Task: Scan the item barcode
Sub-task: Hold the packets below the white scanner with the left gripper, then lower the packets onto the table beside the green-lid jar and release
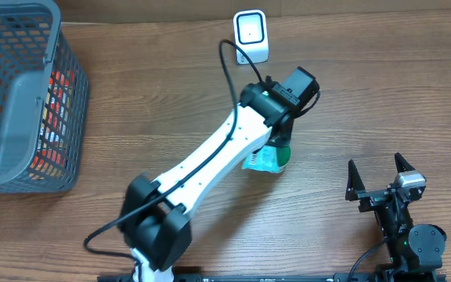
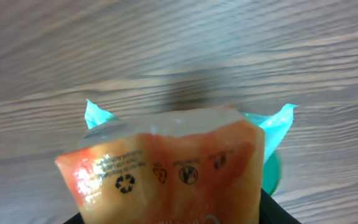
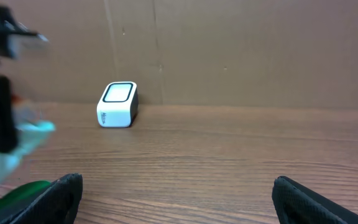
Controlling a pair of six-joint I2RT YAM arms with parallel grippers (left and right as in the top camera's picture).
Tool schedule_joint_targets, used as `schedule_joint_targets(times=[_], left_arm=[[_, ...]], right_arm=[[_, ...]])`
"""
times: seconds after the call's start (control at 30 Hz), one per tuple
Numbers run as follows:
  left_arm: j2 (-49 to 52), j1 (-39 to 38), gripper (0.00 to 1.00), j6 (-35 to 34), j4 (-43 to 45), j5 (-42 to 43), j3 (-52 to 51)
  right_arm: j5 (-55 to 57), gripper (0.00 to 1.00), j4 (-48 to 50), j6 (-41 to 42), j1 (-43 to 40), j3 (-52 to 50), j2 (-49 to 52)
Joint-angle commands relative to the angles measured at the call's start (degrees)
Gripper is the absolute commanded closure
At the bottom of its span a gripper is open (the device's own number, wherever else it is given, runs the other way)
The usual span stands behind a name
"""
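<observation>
Leaves bare bench (image 1: 382,94) open from the wide-spread right jaws straight up to the white scanner (image 1: 251,35), but blocks the middle with the left arm (image 1: 210,160) slanting over the packet (image 1: 268,159), and walls the far left with the grey basket (image 1: 22,94).

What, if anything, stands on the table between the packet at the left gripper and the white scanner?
Nothing visible does. Only bare table lies between the packet and the scanner. The basket sits far off to one side, and the right gripper is well clear on the other.
</observation>
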Motion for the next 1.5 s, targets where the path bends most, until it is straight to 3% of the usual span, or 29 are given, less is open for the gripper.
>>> schedule_joint_targets(times=[0.0, 0.17, 0.33, 0.7, 0.9, 1.0, 1.13, 1.23, 1.47], left_arm=[[-4.87, 2.27, 0.59, 0.5, -3.32, -5.35, 2.34], [-4.55, 4.85, 0.59, 0.35, -8.92, -5.2, 1.95], [-4.48, 5.27, 0.58, -0.55, -8.22, -5.07, -2.75], [-4.48, 5.31, 0.57, -2.08, 3.23, 0.55, -20.09], [-4.48, 6.54, 0.57, -2.05, 6.19, -2.95, -22.32], [-4.48, 8.26, 0.59, 1.44, 10.62, -3.28, -22.32], [-4.48, 9.84, 0.59, 6.21, 13.09, 4.37, -22.4], [-4.48, 10.03, 0.56, 6.99, 13.18, 8.39, -23.1], [-4.48, 9.46, 0.32, 7.82, 13.38, 9.51, -24.81]], right_arm=[[-0.33, 0.0, 0.22, -0.07, -0.2, -0.61, -0.46], [-0.33, 0.0, 0.22, -0.07, -0.2, -0.61, -0.46], [-0.33, 0.0, 0.22, -0.07, -0.2, -0.61, -0.46], [-0.33, 0.0, 0.22, -0.07, -0.2, -0.61, -0.46], [-0.33, 0.0, 0.22, -0.07, -0.2, -0.61, -0.46], [-0.33, 0.0, 0.22, -0.07, -0.2, -0.61, -0.46], [-0.33, 0.0, 0.22, -0.07, -0.2, -0.61, -0.46], [-0.33, 0.0, 0.22, -0.07, -0.2, -0.61, -0.46], [-0.33, 0.0, 0.22, -0.07, -0.2, -0.61, -0.46]])
